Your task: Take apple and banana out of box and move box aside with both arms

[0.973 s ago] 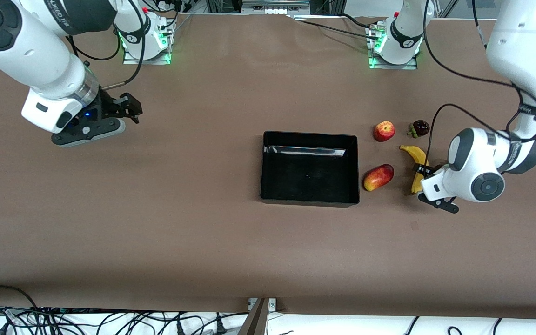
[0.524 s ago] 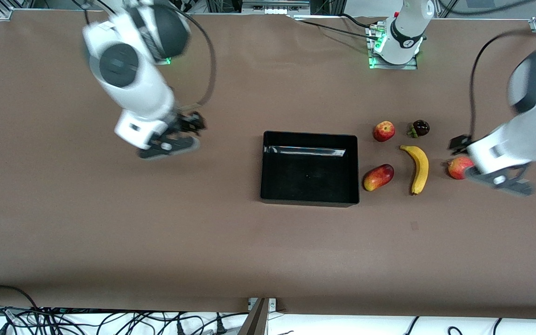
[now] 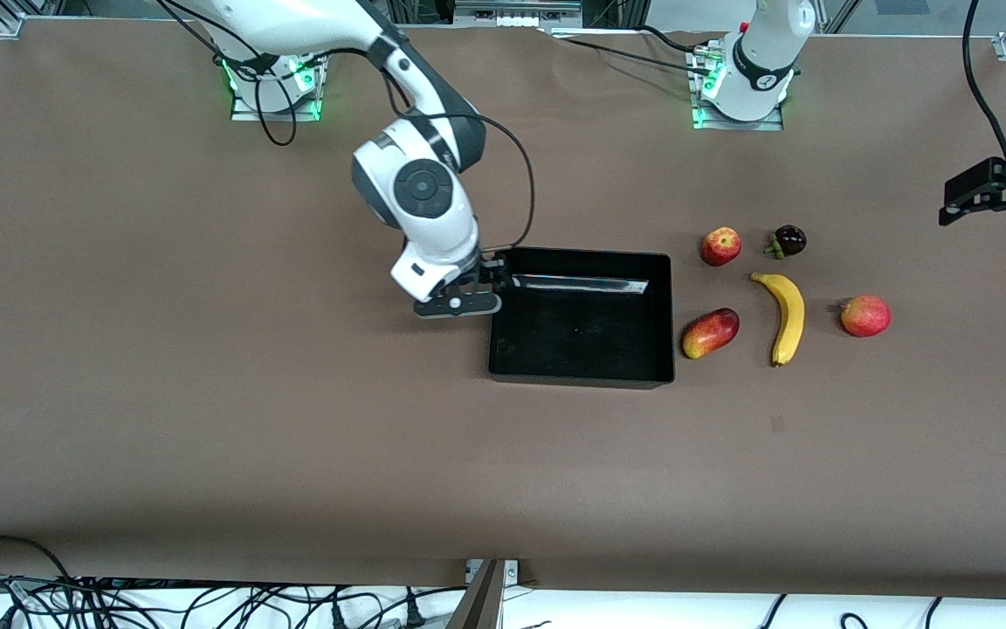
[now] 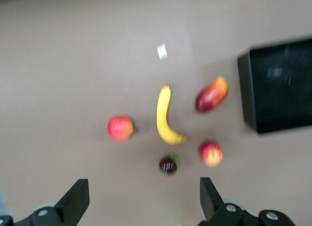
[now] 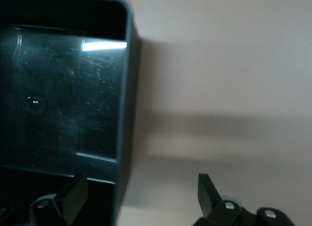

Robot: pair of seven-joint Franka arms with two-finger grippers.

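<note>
box: glossy black rectangular plastic box stands empty mid-bench, long axis along the bench from arm end to arm end | fruit: small red apple and yellow banana already lie out, banana's long axis toward the camera | right gripper wide, over the box wall at the right arm's end | left gripper wide, empty, over the bench edge | step: moving the box; next, the left arm must probably come to the wall nearest the fruit.

Right arm reaching from base at 11 o'clock toward table centre, wrist bent down. Right gripper still well above box wall on right arm's end, fingers spread wide, one finger each side of wall, not gripping. Left arm mostly out of frame at 3 o'clock edge. Left gripper raised over table at left arm's end, fingers wide apart, holding nothing.
</note>
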